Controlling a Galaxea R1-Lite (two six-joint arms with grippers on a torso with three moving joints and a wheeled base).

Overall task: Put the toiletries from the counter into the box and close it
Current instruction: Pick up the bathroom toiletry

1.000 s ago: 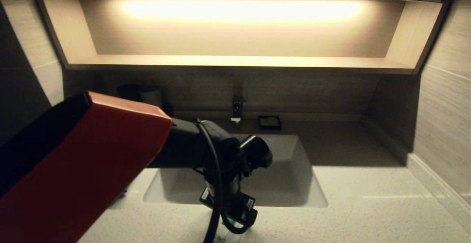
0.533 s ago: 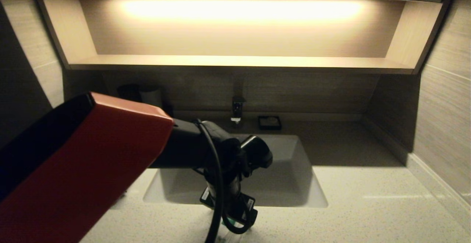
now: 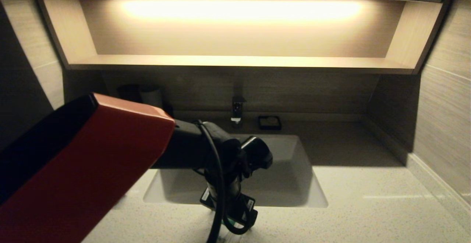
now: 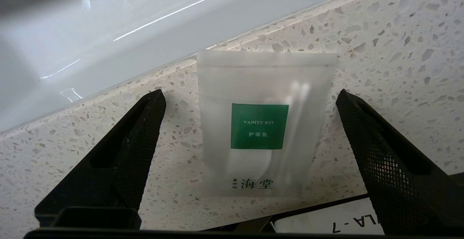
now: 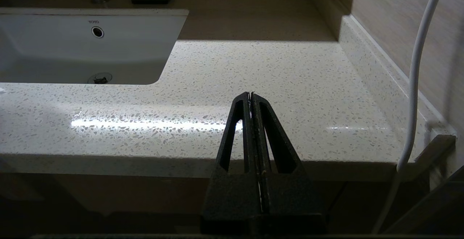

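Fingers of the left tool (image 4: 250, 123) stand spread as wide as they go, one on each side of a small frosted packet (image 4: 262, 123) with a green square label, and neither touches it. The packet lies flat on the speckled surface (image 4: 398, 32), close to the front lip of the white sink basin (image 4: 90, 25), square between the two black fingers (image 4: 137, 137). Nothing is held. In the head view the left arm reaches across from the left and bends down over the front edge of the basin, and its own bulk hides the packet there.

The right tool (image 5: 251, 96) is pressed shut on nothing, parked low in front of the surface's edge on the right side, well apart from the work.

As for progress, the task looks to be at an early or middle pick: this packet is framed for a grasp but not yet gripped. No other packets show. The box shows in none of the views, so how much is already stowed cannot be judged; this packet's carry, and the closing, remain.
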